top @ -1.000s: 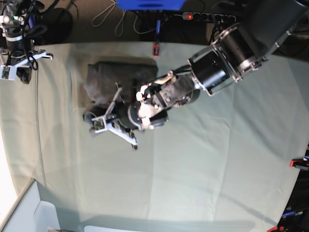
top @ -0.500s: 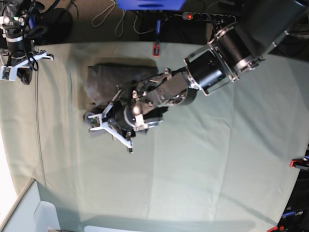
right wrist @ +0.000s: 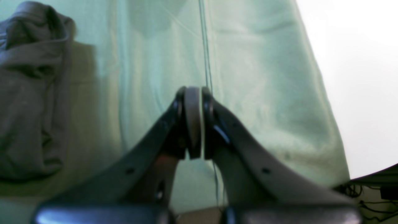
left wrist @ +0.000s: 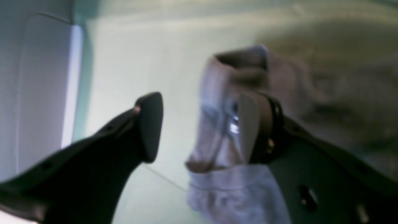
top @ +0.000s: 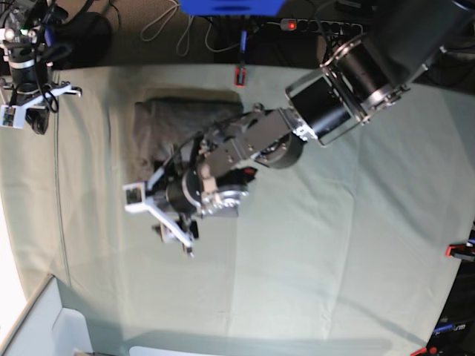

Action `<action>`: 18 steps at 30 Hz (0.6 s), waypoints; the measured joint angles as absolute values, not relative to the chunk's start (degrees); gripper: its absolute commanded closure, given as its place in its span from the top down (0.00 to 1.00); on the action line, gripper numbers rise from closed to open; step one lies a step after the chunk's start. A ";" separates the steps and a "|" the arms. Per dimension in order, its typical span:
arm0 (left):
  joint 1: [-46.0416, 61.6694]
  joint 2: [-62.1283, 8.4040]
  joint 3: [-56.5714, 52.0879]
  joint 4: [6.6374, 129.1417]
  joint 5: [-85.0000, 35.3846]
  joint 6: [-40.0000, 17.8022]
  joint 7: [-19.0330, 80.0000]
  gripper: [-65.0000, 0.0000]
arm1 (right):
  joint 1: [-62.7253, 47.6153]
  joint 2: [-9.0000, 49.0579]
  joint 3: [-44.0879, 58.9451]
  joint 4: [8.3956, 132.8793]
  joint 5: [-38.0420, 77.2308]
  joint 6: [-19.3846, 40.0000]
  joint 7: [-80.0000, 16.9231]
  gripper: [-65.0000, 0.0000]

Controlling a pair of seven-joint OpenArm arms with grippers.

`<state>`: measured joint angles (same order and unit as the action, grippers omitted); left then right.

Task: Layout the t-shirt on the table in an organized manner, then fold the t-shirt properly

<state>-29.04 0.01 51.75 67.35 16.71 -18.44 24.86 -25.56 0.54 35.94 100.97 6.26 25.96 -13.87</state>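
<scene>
- Base view shows the t-shirt [top: 178, 126] bunched in a compact dark heap on the table [top: 334, 245], toward the far edge and just below the red clamp [top: 240, 76] there; it is neither spread flat nor folded.
- Left gripper [top: 154, 215] sits at the near end of the heap, its jaws standing partly open. In the left wrist view one pad [left wrist: 248, 127] hovers over a pale-looking fold of the shirt [left wrist: 217, 124], while the other finger [left wrist: 149, 124] is clear of it, so nothing is clamped.
- Right gripper [right wrist: 192, 124] is parked near the table's far corner, well apart from the heap, with its pads pressed together on nothing (a thin cable [right wrist: 205, 62] runs past it across the cloth).
- Risk: the fold under the one pad may snag and drag when the arm moves, pulling the heap further out of shape.
- Risk: a closing pinch too low could catch the table cover along with the shirt, since both are soft and lie together.
- Risk: gripping a thick bunch rather than a single hem or shoulder would lift several layers at once and leave the shirt twisted.
- Writing: none can be read; no neck label is visible, and the left wrist view is too blurred to tell.
</scene>
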 measured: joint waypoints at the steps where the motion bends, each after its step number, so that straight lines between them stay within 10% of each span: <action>1: -28.88 -0.19 49.89 68.88 16.73 -18.39 24.80 0.57 | -25.58 0.56 35.94 100.99 6.28 25.96 -13.82 0.00; 10: -15.79 -1.91 22.09 83.07 16.71 -17.96 24.86 0.52 | -25.91 0.12 38.02 100.99 6.31 26.06 -13.72 0.00; 18: 6.57 -1.06 -1.21 98.37 16.82 -18.00 25.23 0.00 | -28.40 -3.33 43.55 100.97 6.28 26.52 -13.85 0.00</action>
